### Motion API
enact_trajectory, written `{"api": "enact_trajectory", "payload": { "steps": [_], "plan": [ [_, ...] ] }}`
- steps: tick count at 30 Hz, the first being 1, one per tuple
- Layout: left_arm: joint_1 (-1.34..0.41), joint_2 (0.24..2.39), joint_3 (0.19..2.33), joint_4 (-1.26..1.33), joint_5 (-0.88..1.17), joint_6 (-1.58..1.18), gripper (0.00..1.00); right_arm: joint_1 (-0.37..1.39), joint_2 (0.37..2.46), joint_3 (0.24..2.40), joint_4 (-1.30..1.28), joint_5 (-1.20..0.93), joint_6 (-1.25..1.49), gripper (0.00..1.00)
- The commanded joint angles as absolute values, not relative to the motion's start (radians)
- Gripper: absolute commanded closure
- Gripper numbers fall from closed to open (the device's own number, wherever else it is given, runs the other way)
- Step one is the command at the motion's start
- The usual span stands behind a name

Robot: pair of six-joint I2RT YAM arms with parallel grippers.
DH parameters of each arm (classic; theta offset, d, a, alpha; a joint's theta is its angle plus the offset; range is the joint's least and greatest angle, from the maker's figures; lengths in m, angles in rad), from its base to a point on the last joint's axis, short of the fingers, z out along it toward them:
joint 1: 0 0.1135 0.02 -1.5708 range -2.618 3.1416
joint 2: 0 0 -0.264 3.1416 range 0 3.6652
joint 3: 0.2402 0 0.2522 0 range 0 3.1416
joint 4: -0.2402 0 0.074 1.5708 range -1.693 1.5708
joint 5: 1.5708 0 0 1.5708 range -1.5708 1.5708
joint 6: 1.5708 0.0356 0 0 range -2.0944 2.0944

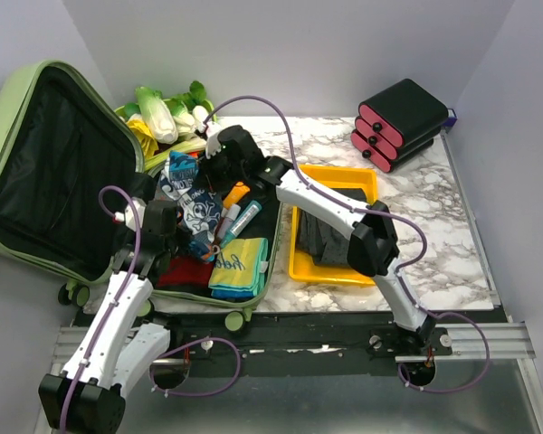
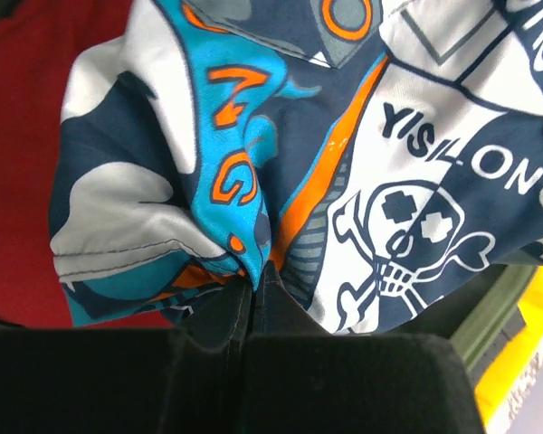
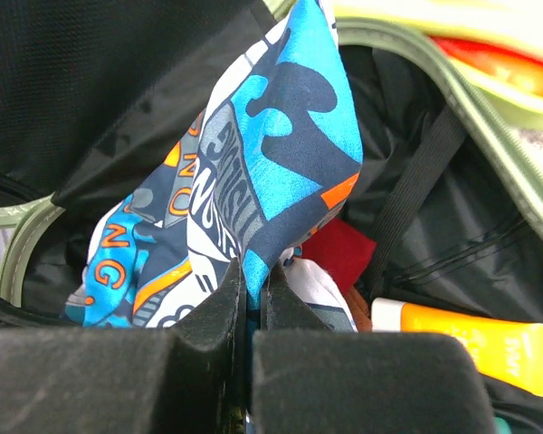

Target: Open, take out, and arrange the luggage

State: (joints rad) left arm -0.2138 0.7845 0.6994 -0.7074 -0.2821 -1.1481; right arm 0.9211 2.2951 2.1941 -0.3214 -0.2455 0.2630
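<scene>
Two grippers pinched tight on one printed cloth (image 1: 192, 212): left gripper (image 2: 253, 282) at skull-print edge, right gripper (image 3: 252, 271) at blue fold.
Seen from top: luggage (image 1: 36, 181) open at far left, lid leaning back, cloth over packed half; tray (image 1: 369, 181) and black box (image 1: 403, 113) to right.
Fingertips buried in folds.
Legible, left wrist view: "YISILON", cut off at frame edge.
Tube (image 3: 471, 345) label unreadable.
</scene>
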Motion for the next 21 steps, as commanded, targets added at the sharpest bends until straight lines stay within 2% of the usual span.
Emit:
{"api": "enact_trajectory", "payload": {
  "steps": [1,4,9,21],
  "plan": [
    [-0.268,0.802,0.767,-0.640,-0.204,-1.155,1.00,0.930,2.231,2.169,-0.305,-0.195,0.192,0.99],
    [-0.322,0.798,0.787,-0.620,-0.229,-1.184,1.00,0.928,2.197,2.151,-0.328,-0.172,0.173,0.99],
    [-0.515,0.842,0.839,-0.607,-0.310,-1.238,1.00,0.924,2.116,2.083,-0.370,-0.118,0.138,0.99],
    [-0.848,1.035,0.929,-0.494,-0.425,-1.354,1.00,0.775,1.735,1.513,-0.288,-0.009,0.160,0.99]
  ]
}}
